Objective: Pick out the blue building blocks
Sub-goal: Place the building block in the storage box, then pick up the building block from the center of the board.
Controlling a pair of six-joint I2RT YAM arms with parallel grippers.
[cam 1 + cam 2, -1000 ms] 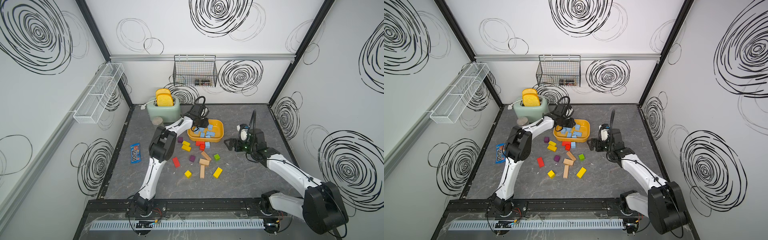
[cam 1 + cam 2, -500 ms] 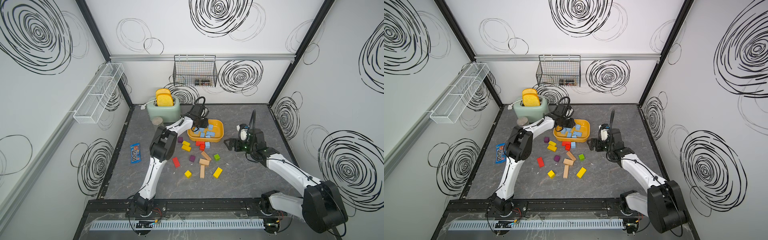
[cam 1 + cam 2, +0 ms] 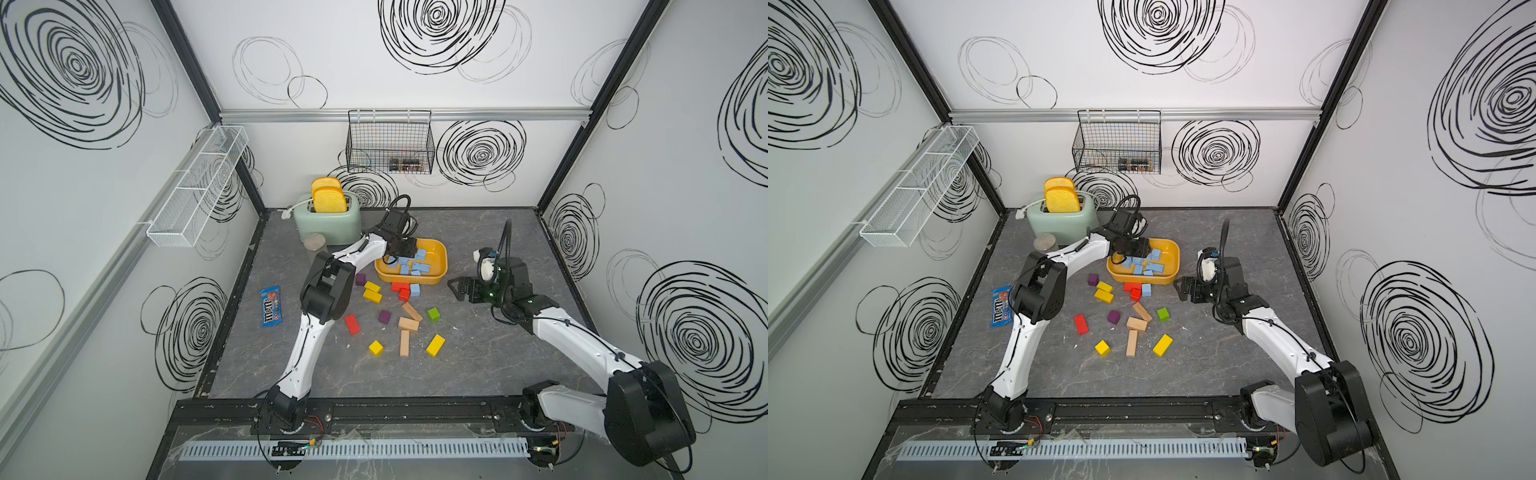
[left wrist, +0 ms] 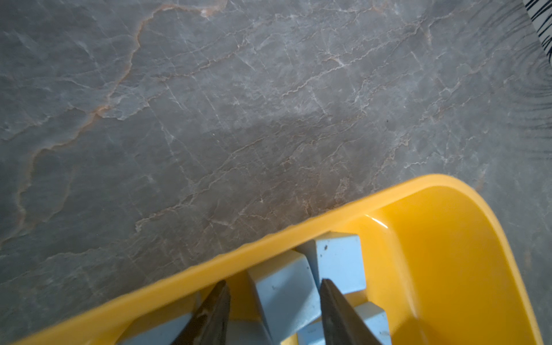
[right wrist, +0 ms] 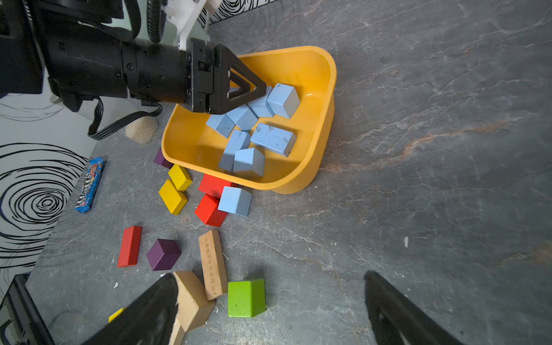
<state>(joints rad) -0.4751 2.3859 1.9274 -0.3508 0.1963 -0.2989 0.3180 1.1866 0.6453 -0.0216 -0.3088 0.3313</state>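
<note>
1. Seven blue blocks (image 5: 248, 162) show in the tray (image 5: 298, 182), heaped, touching and mostly tilted. An eighth, the loose cube (image 5: 235, 200), sits on the desk (image 3: 478, 353) just outside the tray's near wall, touching a red block (image 5: 210, 209).
2. Two of the seven are long. The brick (image 5: 273, 139) lies flat, with its long axis running along the tray's length. The second long one (image 5: 234, 149) lies roughly crosswise to it, with one end against it.
3. The left end effector (image 4: 274, 282) hangs inside the tray at the toaster-side end. Its jaws are partly spread on either side of a tilted blue block; a strip of tray shows between one jaw and the block, so it is not pinched.
4. The right end effector (image 5: 270, 276) is spread wide and holds nothing. It is above the desk beside the tray, near the green cube (image 5: 246, 298).
5. Loose on the desk are three red blocks, four yellow (image 3: 372, 296), two purple (image 3: 384, 317), three plain wood (image 3: 404, 343) and one green.
6. One candy packet (image 3: 270, 306) lies near the left wall. One toaster (image 3: 328, 222) behind the tray holds two toast slices.
</note>
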